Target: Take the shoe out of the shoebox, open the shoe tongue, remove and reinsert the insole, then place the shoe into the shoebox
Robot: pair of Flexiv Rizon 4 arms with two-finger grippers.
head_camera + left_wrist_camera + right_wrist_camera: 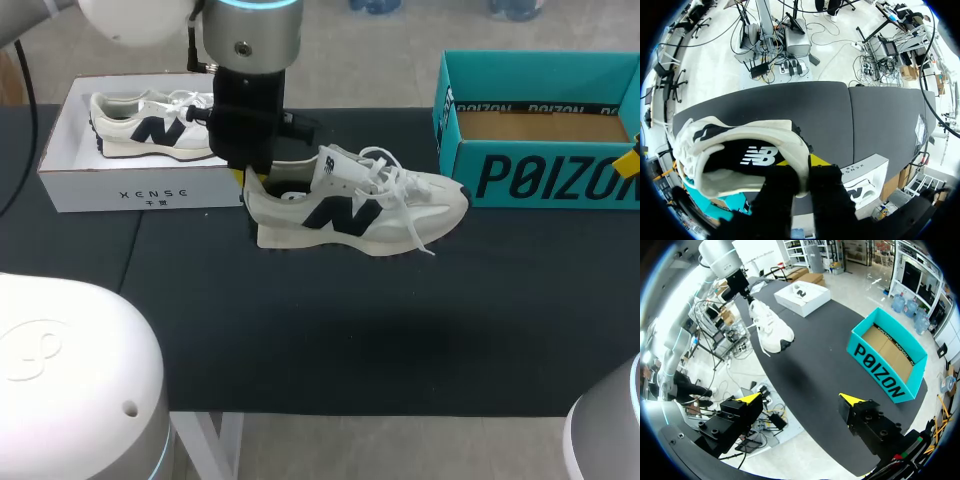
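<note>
A white sneaker with a dark logo point(370, 205) hangs above the black table, its toe toward the teal box. My left gripper point(245, 180) is shut on its heel collar. In the left wrist view the yellow tips pinch the heel rim point(802, 162) from inside and outside, and the shoe's point(740, 150) dark lining shows ahead. The white shoebox point(130, 185) at the back left holds a second matching sneaker point(150, 125). My right gripper point(800, 397) stands wide open and empty, off the table's right end, far from the sneaker point(771, 327).
An open teal box point(540, 175) with a brown cardboard floor stands at the back right. One yellow fingertip point(630, 160) of my right arm shows at its right side. The black table point(330, 340) lies bare in front of the sneaker.
</note>
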